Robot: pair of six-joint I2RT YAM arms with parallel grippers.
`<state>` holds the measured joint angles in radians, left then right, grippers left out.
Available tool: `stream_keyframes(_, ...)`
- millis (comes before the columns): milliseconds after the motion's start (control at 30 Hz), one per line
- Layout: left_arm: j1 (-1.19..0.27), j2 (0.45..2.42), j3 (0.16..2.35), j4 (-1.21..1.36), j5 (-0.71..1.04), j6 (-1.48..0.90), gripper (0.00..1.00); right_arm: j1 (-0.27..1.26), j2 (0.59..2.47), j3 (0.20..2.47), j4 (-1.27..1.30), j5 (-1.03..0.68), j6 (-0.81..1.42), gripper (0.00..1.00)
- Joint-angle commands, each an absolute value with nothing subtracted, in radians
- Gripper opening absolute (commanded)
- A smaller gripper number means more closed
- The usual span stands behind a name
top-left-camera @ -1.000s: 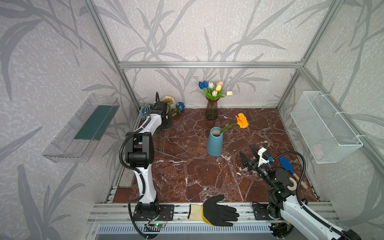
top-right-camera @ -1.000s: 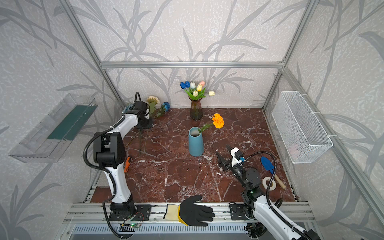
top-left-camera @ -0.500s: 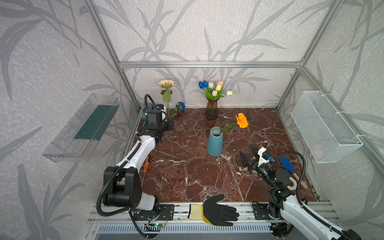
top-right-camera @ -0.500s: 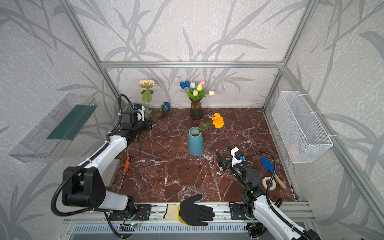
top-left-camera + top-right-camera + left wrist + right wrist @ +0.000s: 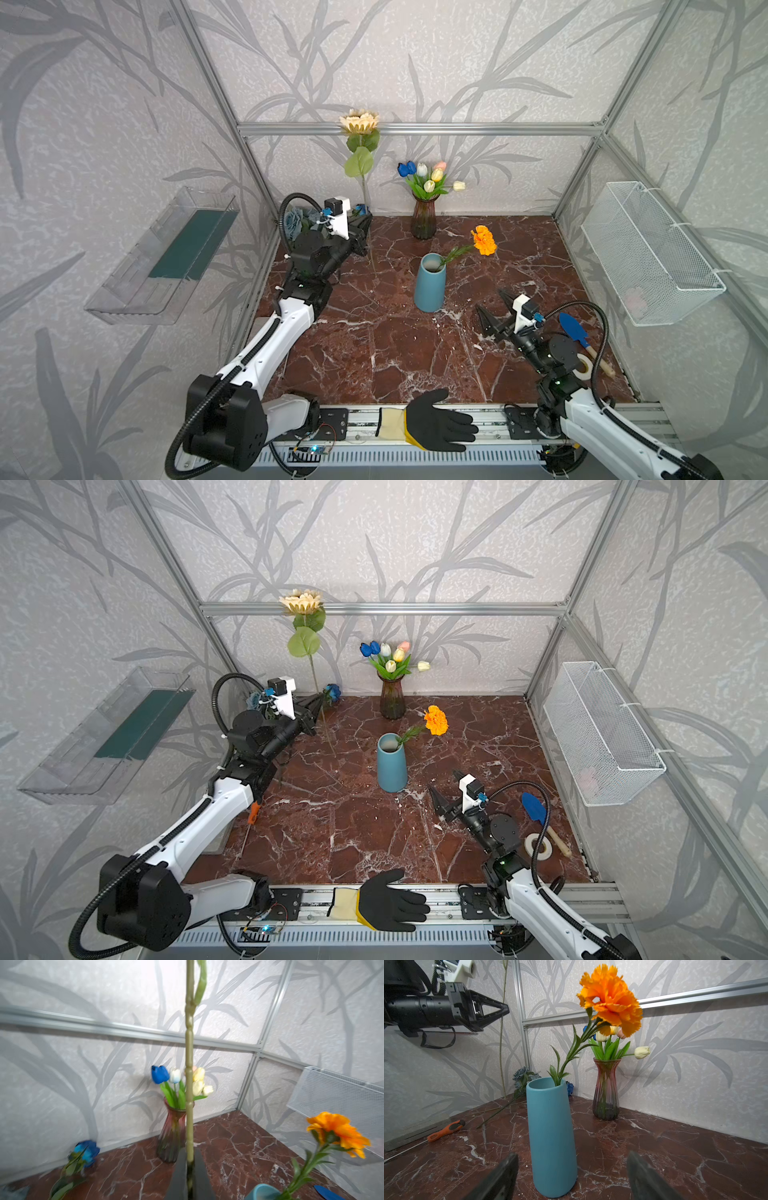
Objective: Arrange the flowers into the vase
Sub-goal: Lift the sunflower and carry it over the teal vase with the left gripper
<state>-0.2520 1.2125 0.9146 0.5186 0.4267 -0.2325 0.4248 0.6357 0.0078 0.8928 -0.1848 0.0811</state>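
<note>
The blue vase (image 5: 430, 282) (image 5: 391, 762) stands mid-table with the orange marigold (image 5: 483, 240) (image 5: 610, 1001) leaning out of it. My left gripper (image 5: 366, 226) (image 5: 189, 1153) is shut on the stem (image 5: 189, 1084) of the beige daisy (image 5: 359, 121) (image 5: 302, 601), held upright above the back left of the table. My right gripper (image 5: 494, 309) (image 5: 572, 1156) is open and empty, just to the right of the vase. Dusty-blue roses (image 5: 293, 218) and a dark-blue rose (image 5: 332, 692) lie in the back left corner. Tulips (image 5: 428, 178) stand in a glass vase (image 5: 424, 218).
A wire basket (image 5: 648, 249) hangs on the right wall and a clear shelf (image 5: 166, 257) on the left wall. A blue trowel (image 5: 573, 328) and tape roll (image 5: 584, 368) lie at the right edge. An orange screwdriver (image 5: 253, 812) lies left, a black glove (image 5: 436, 424) on the front rail.
My left arm has lifted the daisy out of the back left corner, stood it upright and raised it higher. My right gripper's jaws have spread wider in place.
</note>
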Motion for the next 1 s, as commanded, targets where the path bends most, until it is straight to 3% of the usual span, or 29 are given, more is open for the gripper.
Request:
stream_keyframes(0, -0.293, 1.182, 0.942, 0.637, 0.506, -0.224, 0.0, 0.432, 0.633, -0.007, 0.929, -0.194, 0.077, 0.84)
stream_keyframes(300, -0.454, 1.189, 1.003, 0.657, 0.526, -0.14, 0.0, 0.432, 0.643, -0.009, 0.935, -0.191, 0.071, 0.84)
stream_keyframes(967, -0.504, 1.363, 1.077, 0.834, 0.565, -0.226, 0.0, 0.431, 0.632, -0.008, 0.924, -0.193, 0.07, 0.84)
